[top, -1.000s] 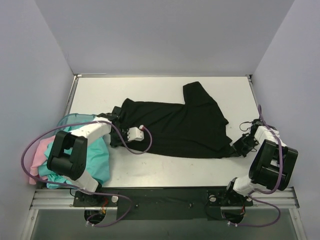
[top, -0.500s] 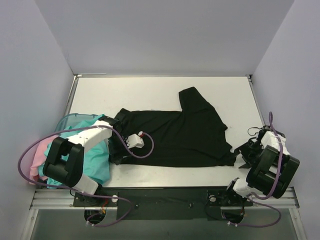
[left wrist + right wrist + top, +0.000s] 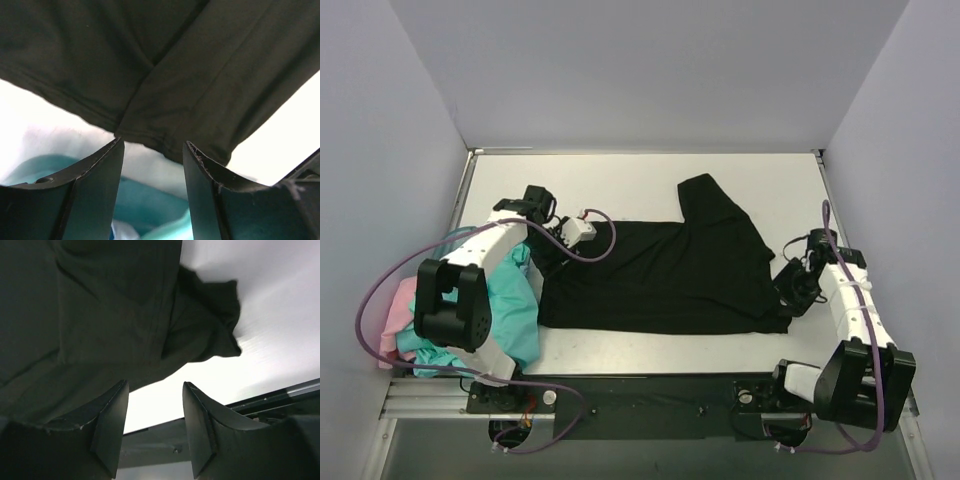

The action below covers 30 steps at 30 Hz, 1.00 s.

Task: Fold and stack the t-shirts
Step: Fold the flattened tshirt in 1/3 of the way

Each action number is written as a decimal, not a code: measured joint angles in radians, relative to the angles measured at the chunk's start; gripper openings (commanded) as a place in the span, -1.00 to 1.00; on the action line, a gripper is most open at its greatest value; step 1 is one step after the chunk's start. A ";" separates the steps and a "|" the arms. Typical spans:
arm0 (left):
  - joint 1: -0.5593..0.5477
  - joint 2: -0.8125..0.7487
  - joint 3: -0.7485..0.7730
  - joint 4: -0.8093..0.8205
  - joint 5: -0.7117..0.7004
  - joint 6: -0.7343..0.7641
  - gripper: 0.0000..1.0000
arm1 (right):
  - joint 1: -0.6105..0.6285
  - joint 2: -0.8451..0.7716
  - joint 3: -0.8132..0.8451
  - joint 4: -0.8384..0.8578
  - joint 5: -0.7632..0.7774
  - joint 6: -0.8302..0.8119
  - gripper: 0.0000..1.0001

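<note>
A large black t-shirt (image 3: 660, 275) lies spread flat across the middle of the table, one sleeve pointing toward the back. My left gripper (image 3: 546, 258) hovers at its left edge, open and holding nothing. In the left wrist view the black hem (image 3: 160, 75) sits just beyond the open left gripper (image 3: 152, 145), with teal cloth (image 3: 150, 200) under it. At the shirt's right front corner my right gripper (image 3: 791, 289) is open too. The right wrist view shows the bunched black corner (image 3: 205, 325) past the empty right gripper (image 3: 155, 385). Teal t-shirts (image 3: 515, 315) and a pink one (image 3: 400, 305) are heaped at the left.
The teal bin rim (image 3: 460, 236) curves around the heap at the table's left edge. A purple cable (image 3: 380, 290) loops out from the left arm. Side walls close in both ends of the white table (image 3: 620, 185). The dark front rail (image 3: 165, 440) lies just below the right gripper.
Both grippers have opened and let go of the black t-shirt, which now lies flatter. The left gripper has risen a little at the shirt's left edge. The right gripper has moved slightly away from the front rail.
</note>
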 measured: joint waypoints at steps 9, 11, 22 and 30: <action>0.007 0.156 -0.058 0.153 -0.039 0.021 0.15 | 0.076 0.129 -0.100 0.077 -0.079 0.081 -0.18; 0.007 0.175 -0.072 0.185 -0.049 0.020 -0.21 | 0.075 0.159 -0.102 0.087 -0.072 0.081 -0.18; 0.008 0.180 -0.084 0.232 -0.045 0.016 -0.98 | 0.076 0.290 -0.078 0.175 -0.078 0.081 -1.00; 0.008 0.180 -0.083 0.232 -0.045 0.000 -0.99 | 0.192 0.295 0.129 0.094 -0.030 0.053 -1.00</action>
